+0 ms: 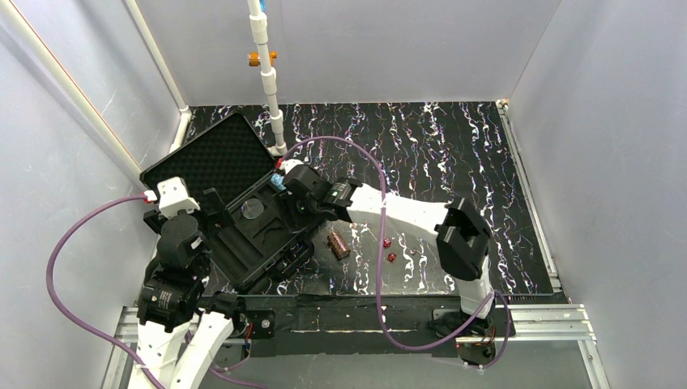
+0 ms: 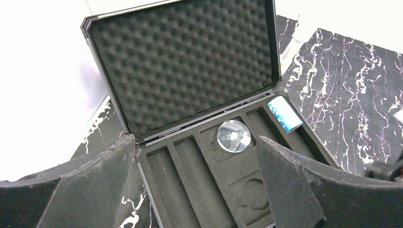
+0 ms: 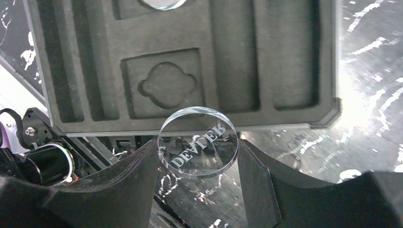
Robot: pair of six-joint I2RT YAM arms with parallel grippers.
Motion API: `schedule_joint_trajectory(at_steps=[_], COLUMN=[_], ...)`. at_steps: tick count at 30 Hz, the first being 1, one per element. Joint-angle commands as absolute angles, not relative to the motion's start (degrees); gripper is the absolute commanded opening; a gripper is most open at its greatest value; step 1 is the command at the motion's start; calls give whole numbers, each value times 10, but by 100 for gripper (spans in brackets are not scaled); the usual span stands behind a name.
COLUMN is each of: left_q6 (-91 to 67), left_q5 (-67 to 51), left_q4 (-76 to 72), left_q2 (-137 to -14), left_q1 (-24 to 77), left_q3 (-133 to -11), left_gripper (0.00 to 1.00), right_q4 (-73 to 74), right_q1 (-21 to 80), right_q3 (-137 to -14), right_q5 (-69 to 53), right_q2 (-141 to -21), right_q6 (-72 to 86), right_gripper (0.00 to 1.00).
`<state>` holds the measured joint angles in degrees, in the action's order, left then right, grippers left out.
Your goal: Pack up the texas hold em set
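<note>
The black case [image 1: 243,243] lies open at the left, its foam-lined lid [image 2: 185,61] tilted back. One clear disc [image 2: 233,136] rests in a recess of the tray, and a blue-white chip stack [image 2: 284,114] sits in the end slot. My right gripper [image 3: 197,147] is shut on a second clear disc [image 3: 199,137] marked DEALER, held over the tray's near rim [image 3: 190,128]. My left gripper [image 2: 195,140] is held open by the left end of the case, holding nothing. A brown chip stack [image 1: 339,244] and two red dice [image 1: 389,249] lie on the table right of the case.
A white pole [image 1: 267,77] stands just behind the case lid. Grey walls enclose the marbled black table [image 1: 454,154] on three sides. Purple cables [image 1: 379,267] loop from both arms, the right one over the table and the left one out at the left.
</note>
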<state>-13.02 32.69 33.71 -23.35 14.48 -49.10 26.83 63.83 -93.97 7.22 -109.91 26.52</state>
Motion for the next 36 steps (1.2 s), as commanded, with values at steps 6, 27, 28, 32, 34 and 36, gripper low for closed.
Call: schedule_joint_trajectory(at_steps=[6, 27, 28, 32, 34, 36], left_q6=[-125, -121, -122, -121, -121, -121], left_q5=[348, 342, 341, 341, 341, 341], left_q4=[330, 328, 329, 328, 328, 328], left_q2=[-244, -250, -250, -251, -252, -251], left_q1=[148, 148, 148, 148, 147, 148], left_q3=[-486, -486, -486, -486, -486, -486], left_gripper=[98, 98, 98, 98, 98, 98], right_q4=[258, 273, 274, 276, 276, 277], right_q1=[666, 682, 682, 686, 689, 691], right_q3=[-1049, -1121, -1119, -1116, -1114, -1115], right_q5=[47, 39, 39, 42, 45, 46], right_q2=[-1179, -1276, -1278, -1282, -1284, -1286], right_q6=[253, 254, 254, 253, 252, 252], right_gripper=[43, 43, 43, 43, 43, 43])
